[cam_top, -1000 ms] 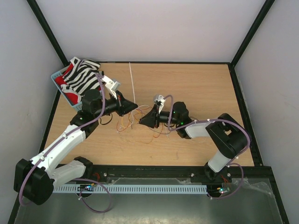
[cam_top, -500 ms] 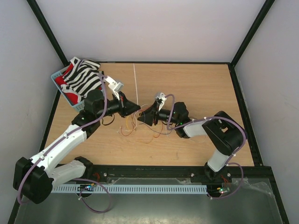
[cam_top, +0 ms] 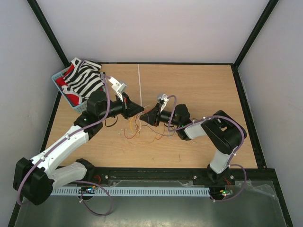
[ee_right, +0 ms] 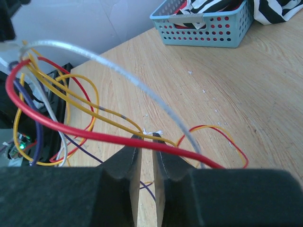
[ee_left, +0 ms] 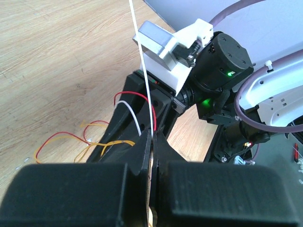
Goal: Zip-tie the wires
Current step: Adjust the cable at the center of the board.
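The wires (cam_top: 136, 129) are thin red, orange, dark and pale strands, looped on the table between the two arms. The zip tie (cam_top: 140, 85) is a straight whitish strip running from the far table down into my left gripper (cam_top: 140, 109). The left wrist view shows the left gripper (ee_left: 154, 136) shut on the zip tie (ee_left: 142, 61), which rises past the right arm's wrist (ee_left: 222, 59). My right gripper (cam_top: 147, 117) faces it, nearly tip to tip. In its own view the right gripper (ee_right: 147, 138) stands slightly open. The red, yellow and pale wires (ee_right: 94, 135) cross over its fingertips.
A blue perforated basket (cam_top: 60, 85) stands at the far left with a zebra-striped cloth (cam_top: 85, 78) draped over it. The right wrist view also shows the basket (ee_right: 203, 28). Black frame posts and walls border the table.
My left gripper has carried the zip tie rightward, toward the right gripper. The right gripper has shifted a little toward the far side of the table.
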You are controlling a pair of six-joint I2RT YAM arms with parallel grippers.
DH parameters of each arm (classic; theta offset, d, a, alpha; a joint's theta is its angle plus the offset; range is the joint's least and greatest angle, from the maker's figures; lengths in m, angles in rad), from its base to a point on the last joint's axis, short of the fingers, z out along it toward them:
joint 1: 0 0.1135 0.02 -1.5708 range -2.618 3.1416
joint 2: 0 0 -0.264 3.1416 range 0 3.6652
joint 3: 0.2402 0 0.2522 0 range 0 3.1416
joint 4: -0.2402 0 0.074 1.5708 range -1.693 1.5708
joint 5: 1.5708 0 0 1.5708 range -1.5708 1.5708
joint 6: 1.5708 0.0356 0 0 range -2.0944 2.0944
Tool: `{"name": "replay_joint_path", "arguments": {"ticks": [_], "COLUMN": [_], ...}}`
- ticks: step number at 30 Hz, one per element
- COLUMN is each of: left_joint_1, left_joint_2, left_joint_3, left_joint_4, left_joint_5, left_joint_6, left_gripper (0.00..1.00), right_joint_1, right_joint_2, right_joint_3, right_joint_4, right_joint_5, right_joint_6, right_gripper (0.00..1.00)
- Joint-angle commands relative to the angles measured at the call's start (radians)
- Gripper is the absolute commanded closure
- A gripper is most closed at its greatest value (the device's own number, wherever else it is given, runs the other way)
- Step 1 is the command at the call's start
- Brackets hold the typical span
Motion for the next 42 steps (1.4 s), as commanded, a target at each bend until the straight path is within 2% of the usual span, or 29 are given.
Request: {"name": "replay_joint_path", "arguments": {"ticks": [1, 4, 11, 18, 29, 42], "left_joint_1": [-0.003, 0.004, 0.061, 0.085, 0.101, 0.117], "left_joint_2": [-0.002, -0.010, -0.048, -0.058, -0.060, -0.067], "left_joint_3": [0.030, 0.019, 0.000, -0.006, -0.004, -0.006], "left_joint_4": [0.021, 0.017, -0.011, -0.022, -0.026, -0.032], "left_joint_5": [-0.014, -0.032, -0.050, -0.048, -0.039, -0.034], "left_joint_6": [0.003, 0.005, -0.015, -0.011, -0.008, -0.008], "left_gripper": [1.00, 1.00, 1.00, 1.00, 1.00, 1.00], "right_joint_1": [0.006, 0.002, -0.038, -0.077, -0.126, -0.172], "right_joint_2": [-0.001, -0.024, -0.129, -0.287, -0.517, -0.677], "right_joint_3": [-0.001, -0.020, -0.116, -0.187, -0.185, -0.210], "right_joint_4": [0.082, 0.059, 0.003, -0.181, -0.559, -0.743], "right_joint_5": [0.001, 0.003, 0.017, 0.032, 0.080, 0.133], "right_joint_6": [0.025, 0.019, 0.021, -0.058, -0.174, -0.229], "right_gripper": [0.83, 1.00, 1.00, 1.00, 1.00, 1.00]}}
